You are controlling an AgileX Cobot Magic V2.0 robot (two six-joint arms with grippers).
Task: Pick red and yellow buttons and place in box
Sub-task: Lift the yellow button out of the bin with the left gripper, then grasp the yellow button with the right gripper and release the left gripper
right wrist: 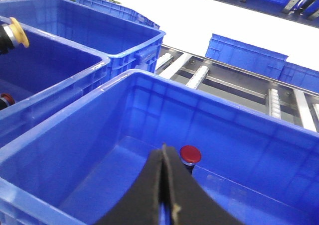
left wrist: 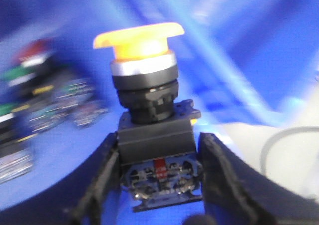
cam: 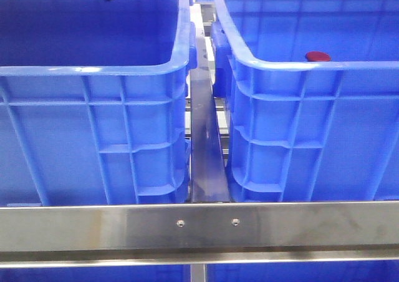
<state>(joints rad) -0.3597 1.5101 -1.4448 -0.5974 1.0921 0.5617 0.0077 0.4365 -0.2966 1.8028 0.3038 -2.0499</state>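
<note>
Up close in the left wrist view, the left gripper [left wrist: 158, 177] was pinching the black body of the yellow button [left wrist: 139, 36], its orange-yellow cap sitting upper centre of the frame with a blurry pile of other switches [left wrist: 35, 100] at the left edge. In the right wrist view, the right gripper [right wrist: 163, 185] had its fingers pressed together at bottom centre, holding nothing, and just past the tips the red button [right wrist: 190, 154] stood on the floor of the box [right wrist: 75, 150]. Further back, at the upper left of that frame, sat the twin crate [right wrist: 129, 41].
</note>
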